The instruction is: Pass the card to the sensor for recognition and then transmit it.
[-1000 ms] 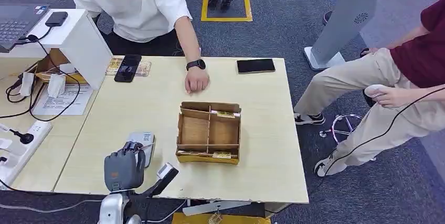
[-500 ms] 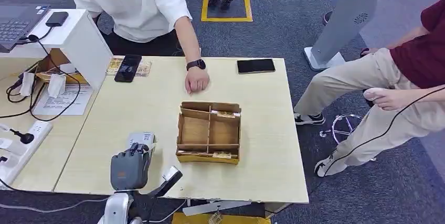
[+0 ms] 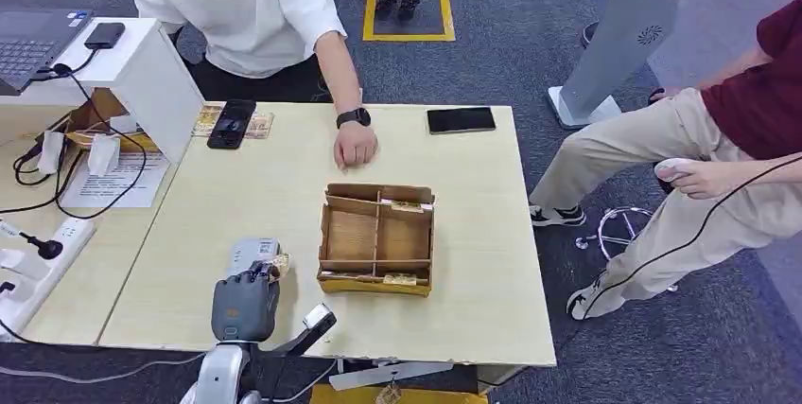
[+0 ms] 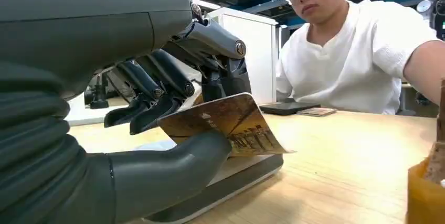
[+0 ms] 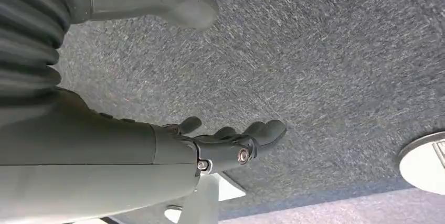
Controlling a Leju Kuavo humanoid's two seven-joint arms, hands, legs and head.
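Observation:
My left hand (image 3: 245, 305) hovers at the table's near edge and pinches a brownish printed card (image 4: 228, 124) between thumb and fingers. The card's tip (image 3: 278, 262) pokes out beyond the hand, just above the grey flat sensor pad (image 3: 252, 254) lying on the table. In the left wrist view the sensor pad (image 4: 231, 183) sits right beneath the card. My right hand (image 5: 231, 145) hangs over grey carpet, fingers spread, holding nothing.
A cardboard divider box (image 3: 377, 237) stands right of the sensor. A person in white rests a hand (image 3: 355, 147) on the table beyond the box. Two phones (image 3: 461, 119) (image 3: 231, 123) lie at the far edge. A seated person (image 3: 728, 139) is at right.
My left hand with the card has moved down toward the table, over the front of the sensor pad. The person's hand has stayed put.

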